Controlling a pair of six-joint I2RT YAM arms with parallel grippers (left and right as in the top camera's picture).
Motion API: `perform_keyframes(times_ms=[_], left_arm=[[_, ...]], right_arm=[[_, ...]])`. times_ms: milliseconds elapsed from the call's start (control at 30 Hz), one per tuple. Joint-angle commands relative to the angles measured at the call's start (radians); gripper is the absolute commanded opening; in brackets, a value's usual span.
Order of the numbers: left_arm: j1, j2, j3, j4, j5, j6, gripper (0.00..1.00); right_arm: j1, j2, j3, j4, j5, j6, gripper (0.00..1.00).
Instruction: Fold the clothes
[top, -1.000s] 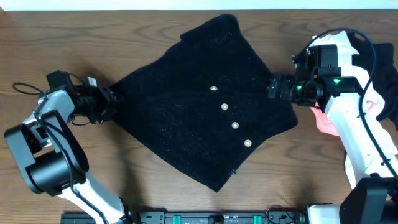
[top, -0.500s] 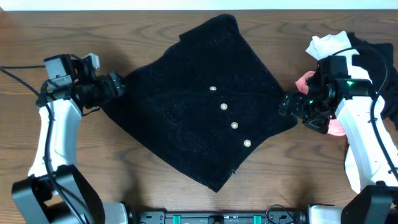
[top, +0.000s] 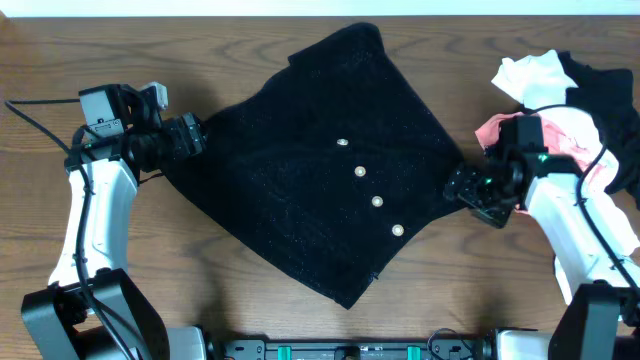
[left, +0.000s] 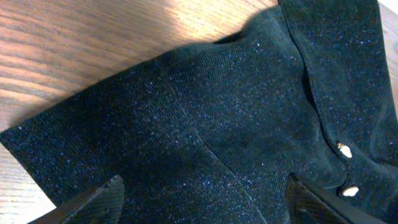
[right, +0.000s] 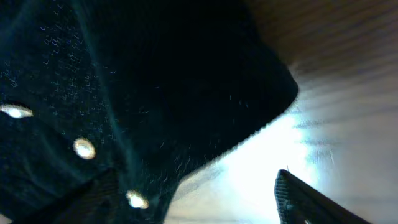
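We saw the left fingers (top: 195, 135) spread wide at the left corner of the black knit garment (top: 320, 170). In the left wrist view both dark tips stood far apart above flat knit, one fingertip (left: 102, 198) low at the left edge, and no cloth was pinched between them. The right fingers (top: 455, 188) also stood apart, at the garment's right corner. In the right wrist view, which was blurred, that rounded corner lay in the gap. One tip was over the knit and the other over bare wood, and we could make out no grip.

The garment lay spread flat in the middle of the counter (top: 150, 50), turned like a diamond. One corner pointed to the far edge, one to the near edge, and one to each arm. Its long axis ran on a slant from the far side down toward the near right. The row of four pale buttons (top: 361, 172) followed that same line.

At the far right of the counter, well apart from the knit, a heap held a white piece (top: 530, 72), a pink piece (top: 565, 125) and a black piece (top: 600, 85), beside the right arm.
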Motion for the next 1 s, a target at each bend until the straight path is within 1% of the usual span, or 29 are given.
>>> perform_keyframes(times_ms=[0,100,167,200,233,267,300,333,400,533,633,800,867,967], left_arm=[[-0.003,-0.021,-0.001,0.010,-0.004,0.021,0.83],[-0.003,-0.021,-0.001,0.010,-0.004,0.021,0.84],[-0.003,-0.021,-0.001,0.010,-0.004,0.021,0.83],[-0.003,-0.021,-0.001,0.010,-0.004,0.021,0.84],[-0.003,-0.021,-0.001,0.010,-0.004,0.021,0.83],[-0.003,-0.021,-0.001,0.010,-0.003,0.021,0.83],[-0.007,-0.021,-0.001,0.010,-0.003,0.021,0.84],[-0.011,-0.021,-0.001,0.010,-0.003,0.021,0.83],[-0.025,-0.021,-0.001,0.016,-0.004,0.021,0.83],[-0.067,-0.021,-0.001,0.038,-0.012,0.037,0.83],[-0.094,-0.021,-0.001,0.055,-0.012,0.037,0.83],[-0.121,-0.021,-0.001,0.072,-0.012,0.036,0.84],[-0.127,-0.021,-0.001,0.069,-0.012,0.036,0.84],[-0.128,-0.021,-0.001,0.068,-0.011,0.036,0.83]], right_arm=[[-0.002,-0.013,-0.064,0.076,-0.018,0.028,0.67],[-0.002,-0.013,-0.099,0.155,0.016,0.023,0.54],[-0.002,-0.013,-0.112,0.200,0.039,0.003,0.43],[-0.002,-0.013,-0.116,0.221,0.048,-0.008,0.35],[-0.002,-0.012,-0.118,0.245,0.064,-0.019,0.25],[-0.002,-0.012,-0.118,0.267,0.080,-0.026,0.13],[-0.002,-0.012,-0.118,0.301,0.098,-0.042,0.05],[-0.002,-0.012,-0.118,0.335,0.114,-0.058,0.01],[-0.002,-0.010,-0.118,0.425,0.132,-0.109,0.01],[-0.002,0.020,-0.118,0.597,0.159,-0.163,0.01],[-0.002,0.073,-0.118,0.713,0.190,-0.202,0.01],[-0.002,0.217,-0.110,0.941,0.199,-0.313,0.01],[-0.002,0.282,-0.084,1.002,0.198,-0.333,0.01],[-0.003,0.370,-0.001,1.027,0.198,-0.338,0.01]])
